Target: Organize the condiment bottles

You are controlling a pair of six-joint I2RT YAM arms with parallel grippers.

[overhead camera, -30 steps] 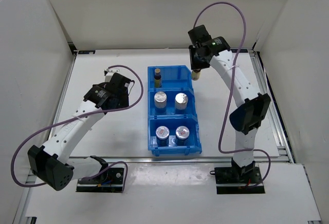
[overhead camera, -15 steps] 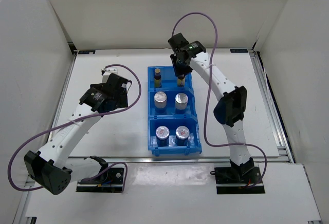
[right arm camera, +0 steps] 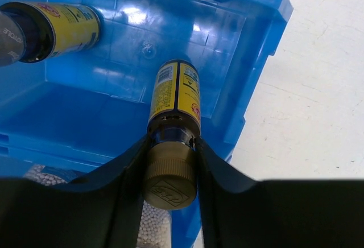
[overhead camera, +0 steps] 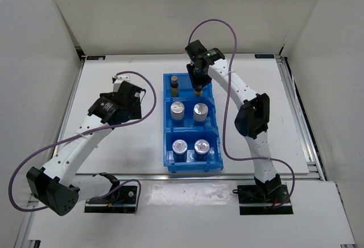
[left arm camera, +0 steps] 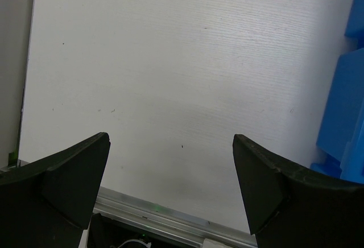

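A blue three-compartment bin (overhead camera: 167, 124) sits mid-table. My right gripper (overhead camera: 198, 82) is opening around a slim dark-brown, gold-capped bottle (right arm camera: 175, 97), releasing the neck (right arm camera: 172, 145) and leaving it upright inside the far compartment's right half. Another brown bottle (overhead camera: 174, 82) stands in the left half of that compartment (right arm camera: 54, 29). Two clear silver-capped bottles (overhead camera: 178, 110) (overhead camera: 200, 110) fill the middle compartment. Two grey jars with red-white lids (overhead camera: 180, 146) (overhead camera: 202, 145) occupy the near one. My left gripper (overhead camera: 132, 97) hangs open over bare table (left arm camera: 170, 145), left of the bin.
The bin's blue side wall (left arm camera: 347, 106) shows at the right edge of the left wrist view. White walls enclose the table on three sides. An aluminium rail (overhead camera: 296, 117) runs along the table's right edge.
My right gripper carried the brown bottle leftward from beside the bin's far right corner into the far compartment. The left arm shifted slightly.
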